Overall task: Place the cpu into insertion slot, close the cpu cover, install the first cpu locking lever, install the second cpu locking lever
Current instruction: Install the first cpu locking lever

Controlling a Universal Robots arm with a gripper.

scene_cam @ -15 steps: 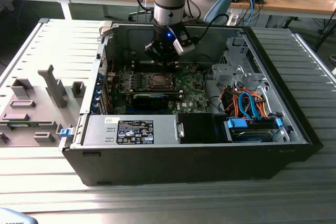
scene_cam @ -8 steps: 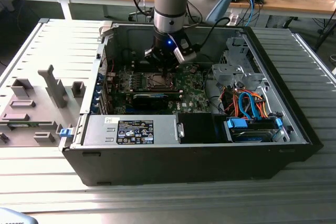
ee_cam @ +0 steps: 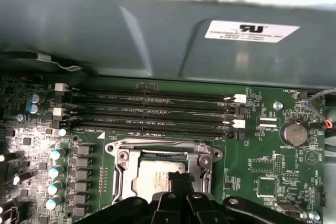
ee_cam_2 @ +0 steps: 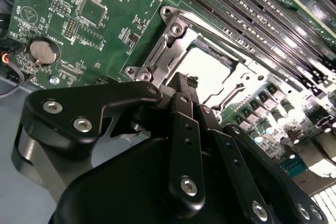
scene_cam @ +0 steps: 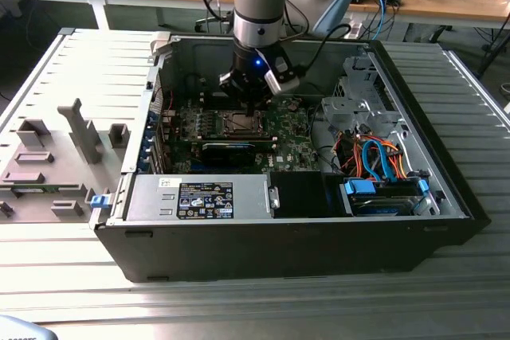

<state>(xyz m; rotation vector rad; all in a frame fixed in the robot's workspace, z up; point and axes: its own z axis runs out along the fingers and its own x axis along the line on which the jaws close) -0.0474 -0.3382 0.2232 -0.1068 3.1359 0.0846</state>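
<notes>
cpu [ee_cam: 152,177] seated in insertion slot [ee_cam: 197,174], cpu cover [ee_cam: 163,148] down over it. claw [ee_cam_2: 185,83] narrow, fingers pinched together, holding nothing, tip at cover edge. Lever step: press straight down, keep tip off bare cpu top, watch green board [ee_cam_2: 63,30].

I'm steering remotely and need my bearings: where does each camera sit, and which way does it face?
Exterior view: off the arm, above the open computer case, looking down into it; arm and hand hang over the cpu cover.
Second wrist view: on the arm, looking along the hand onto the cpu inside its cover.
First wrist view: on the arm, facing the memory slots and case wall; the hand's dark links show.
Both wrist views share the cpu, cover and coin battery.
</notes>
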